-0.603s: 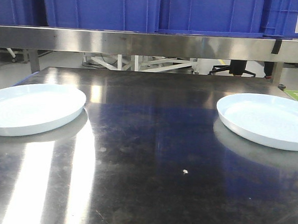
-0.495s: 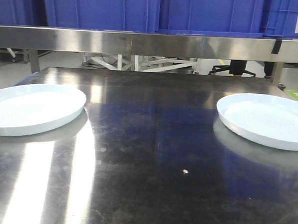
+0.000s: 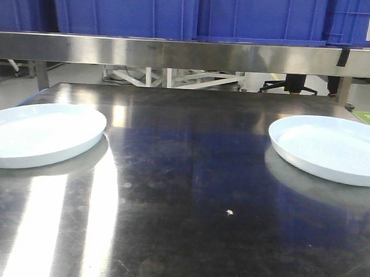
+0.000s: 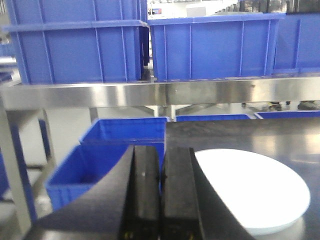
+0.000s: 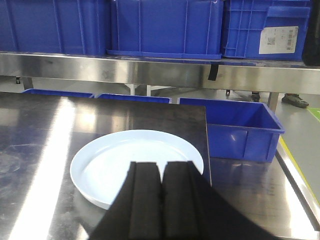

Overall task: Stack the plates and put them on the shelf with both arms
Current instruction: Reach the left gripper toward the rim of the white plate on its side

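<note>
Two pale bluish-white plates lie apart on the dark steel table (image 3: 183, 175). The left plate (image 3: 39, 133) sits at the left edge and the right plate (image 3: 333, 146) at the right edge. Neither arm shows in the front view. In the left wrist view my left gripper (image 4: 161, 150) is shut and empty, above and near-left of the left plate (image 4: 255, 192). In the right wrist view my right gripper (image 5: 162, 165) is shut and empty, over the near rim of the right plate (image 5: 130, 160).
A steel shelf (image 3: 189, 54) runs across the back above the table, loaded with blue bins (image 3: 179, 14). More blue bins stand on the floor left of the table (image 4: 100, 170) and on the right (image 5: 240, 130).
</note>
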You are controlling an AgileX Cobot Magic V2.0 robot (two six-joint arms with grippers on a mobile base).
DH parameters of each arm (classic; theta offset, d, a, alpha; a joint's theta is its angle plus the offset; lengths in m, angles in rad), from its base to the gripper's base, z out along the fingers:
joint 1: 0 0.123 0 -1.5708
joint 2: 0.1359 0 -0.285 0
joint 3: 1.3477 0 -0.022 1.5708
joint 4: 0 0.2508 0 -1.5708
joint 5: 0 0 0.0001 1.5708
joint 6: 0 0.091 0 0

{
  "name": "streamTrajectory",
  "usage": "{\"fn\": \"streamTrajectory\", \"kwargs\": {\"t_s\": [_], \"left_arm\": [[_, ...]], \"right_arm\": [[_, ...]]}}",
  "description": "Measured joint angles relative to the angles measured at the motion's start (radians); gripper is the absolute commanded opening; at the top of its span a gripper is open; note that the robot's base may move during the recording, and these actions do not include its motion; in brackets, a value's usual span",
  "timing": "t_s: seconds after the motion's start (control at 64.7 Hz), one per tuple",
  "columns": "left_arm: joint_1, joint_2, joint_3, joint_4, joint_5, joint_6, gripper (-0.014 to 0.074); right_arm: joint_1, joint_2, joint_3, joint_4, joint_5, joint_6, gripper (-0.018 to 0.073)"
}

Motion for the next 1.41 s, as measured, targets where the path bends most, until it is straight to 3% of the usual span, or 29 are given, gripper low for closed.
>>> {"fn": "streamTrajectory", "kwargs": {"t_s": [0.108, 0.34, 0.587, 1.067, 1.221, 1.407], "left_arm": [[0.0, 0.003, -0.038, -0.033, 0.126, 0.0, 0.0082], [0.0, 0.167, -0.225, -0.092, 0.247, -0.001, 0.0082], [0.0, 0.47, -0.423, -0.065, 0.399, -0.001, 0.0082], [0.0, 1.099, -0.68, -0.053, 0.468, -0.001, 0.0082], [0.002, 1.313, -0.835, -0.033, 0.555, -0.001, 0.0082], [0.055, 1.527, -1.032, -0.023, 0.702, -0.001, 0.0106]], "right_arm": [[0.0, 0.0, 0.0, 0.0, 0.0, 0.0, 0.0049], [0.0, 0.0, 0.0, 0.0, 0.0, 0.0, 0.0049], [0.0, 0.0, 0.0, 0.0, 0.0, 0.0, 0.0049], [0.0, 0.0, 0.0, 0.0, 0.0, 0.0, 0.0049], [0.0, 0.0, 0.0, 0.0, 0.0, 0.0, 0.0049], [0.0, 0.0, 0.0, 0.0, 0.0, 0.0, 0.0049]]}}
